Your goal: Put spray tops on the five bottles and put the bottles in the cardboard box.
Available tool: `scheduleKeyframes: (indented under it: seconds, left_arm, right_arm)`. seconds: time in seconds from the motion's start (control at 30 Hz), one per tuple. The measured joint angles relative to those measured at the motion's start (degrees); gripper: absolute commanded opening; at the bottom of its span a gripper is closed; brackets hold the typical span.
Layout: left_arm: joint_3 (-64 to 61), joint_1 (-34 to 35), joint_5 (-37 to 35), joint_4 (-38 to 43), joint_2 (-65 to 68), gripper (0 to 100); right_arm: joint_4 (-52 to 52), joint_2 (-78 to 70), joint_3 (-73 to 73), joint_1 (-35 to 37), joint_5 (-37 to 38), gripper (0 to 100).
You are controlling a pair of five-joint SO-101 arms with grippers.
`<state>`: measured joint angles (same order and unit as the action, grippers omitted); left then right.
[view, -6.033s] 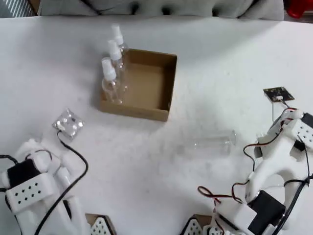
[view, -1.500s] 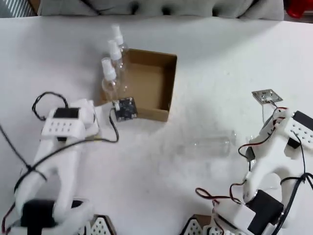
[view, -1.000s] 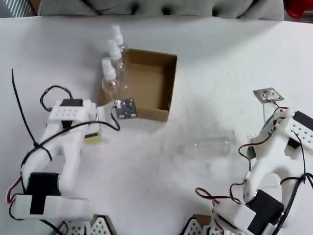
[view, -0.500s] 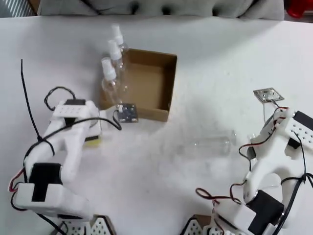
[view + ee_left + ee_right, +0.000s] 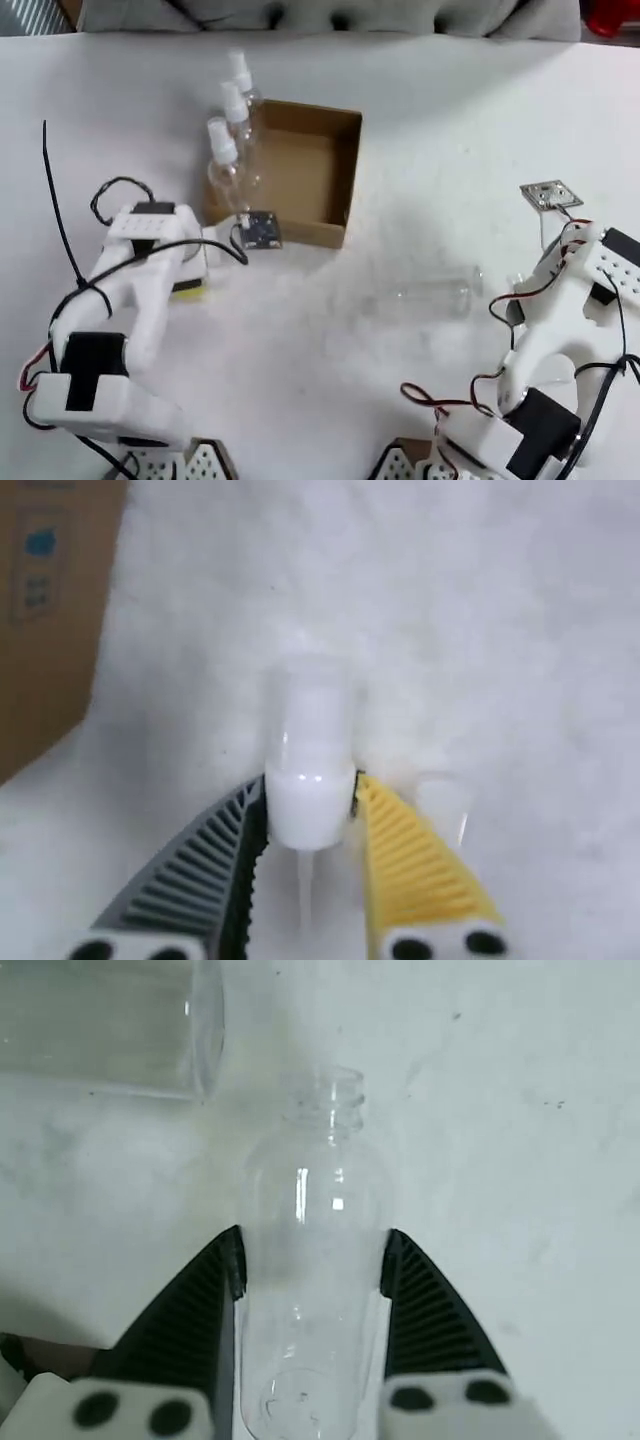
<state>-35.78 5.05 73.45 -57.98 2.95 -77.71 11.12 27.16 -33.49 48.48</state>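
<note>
1. White worktop (image 5: pixel 450 130) from the high view: the cardboard box (image 5: pixel 300 180) sits open, with three topped bottles (image 5: pixel 228 160) upright at its left wall, inside or outside I can't tell. A bare bottle (image 5: pixel 430 293) lies on its side near the right arm (image 5: pixel 570 300). The left arm (image 5: pixel 140 260) is by the box's front corner.
2. Left wrist view: the left claw (image 5: pixel 308 792) is clamped on a white spray top (image 5: pixel 310 730), box wall just beside.
3. Right wrist view: the right claw (image 5: pixel 312 1255) grips an open-necked bottle (image 5: pixel 315 1180), its neck beside the bare bottle.
</note>
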Motion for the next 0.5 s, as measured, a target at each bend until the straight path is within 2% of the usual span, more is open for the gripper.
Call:
scheduleKeyframes:
  seconds: [0.23,0.5]
  left_arm:
    - [1.8,0.0,-9.5,-1.3,-1.0,2]
    - [-0.7,-2.2,-25.8,-2.7,-15.5,2]
  right_arm:
    - [-0.3,2.5,-1.4,-1.2,-1.1,1.6]
    - [-2.9,8.8,-1.5,-1.1,-1.8,1.6]
